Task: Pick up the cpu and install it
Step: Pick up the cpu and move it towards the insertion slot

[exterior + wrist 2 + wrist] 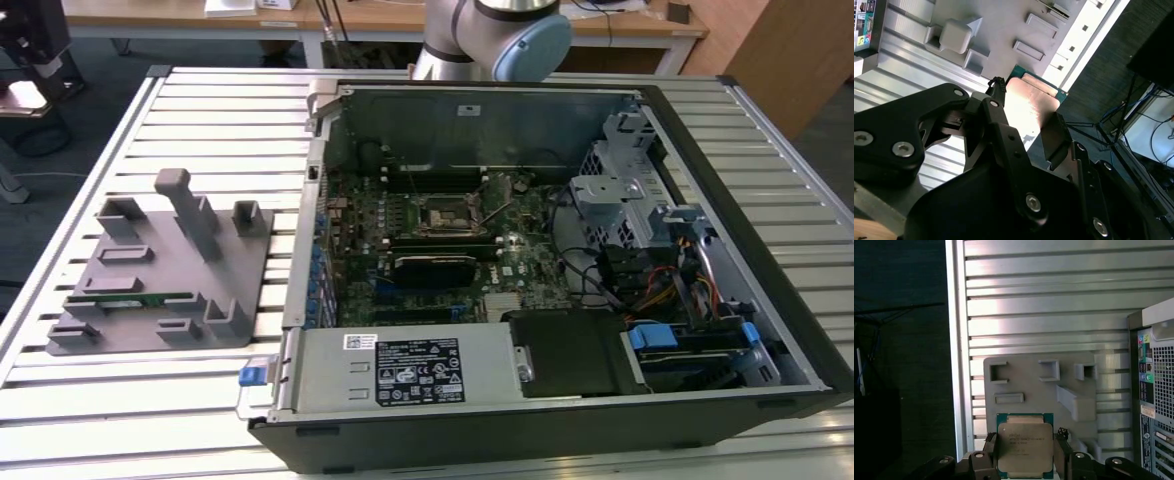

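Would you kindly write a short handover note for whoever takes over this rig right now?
Gripper: shut on the cpu, gripping two opposite edges, with the metal top facing the first wrist view.
Where: the cpu is held in the air near the grey tray, over the slatted table. The open computer lies beside the tray.
Done: the cpu is picked up.
Left: the install, as the cpu is not yet in the computer.
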`<state>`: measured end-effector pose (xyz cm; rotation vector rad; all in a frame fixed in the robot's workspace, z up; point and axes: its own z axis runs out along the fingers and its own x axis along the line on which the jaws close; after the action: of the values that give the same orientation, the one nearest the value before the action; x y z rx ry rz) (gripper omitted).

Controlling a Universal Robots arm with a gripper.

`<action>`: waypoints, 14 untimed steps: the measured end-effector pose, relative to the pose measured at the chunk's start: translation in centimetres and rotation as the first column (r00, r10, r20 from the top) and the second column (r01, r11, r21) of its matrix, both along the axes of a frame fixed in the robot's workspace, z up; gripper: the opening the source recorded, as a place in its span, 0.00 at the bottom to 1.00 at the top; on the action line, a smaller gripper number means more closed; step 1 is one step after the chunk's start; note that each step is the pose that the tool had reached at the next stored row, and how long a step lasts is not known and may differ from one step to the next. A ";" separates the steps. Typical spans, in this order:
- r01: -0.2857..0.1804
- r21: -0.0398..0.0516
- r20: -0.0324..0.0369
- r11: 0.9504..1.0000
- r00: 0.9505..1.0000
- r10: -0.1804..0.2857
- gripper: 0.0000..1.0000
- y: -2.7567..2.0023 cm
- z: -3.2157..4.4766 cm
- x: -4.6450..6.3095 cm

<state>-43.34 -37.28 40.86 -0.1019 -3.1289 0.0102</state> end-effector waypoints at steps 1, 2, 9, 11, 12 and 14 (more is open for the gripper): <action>0.000 0.000 0.000 1.000 1.000 0.000 0.53 0.00 0.00 0.0; 0.000 0.000 0.000 1.000 1.000 0.000 0.53 0.00 0.00 0.1; 0.000 0.000 0.000 1.000 1.000 0.000 0.53 -0.01 0.00 0.4; 0.000 0.000 0.000 1.000 1.000 0.000 0.53 0.00 0.00 0.5; 0.000 0.000 0.000 1.000 1.000 0.000 0.53 -0.01 0.00 0.5; 0.000 0.000 0.000 1.000 1.000 0.000 0.53 0.00 0.00 0.6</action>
<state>-42.74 -37.28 40.86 -0.1018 -3.1289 0.0102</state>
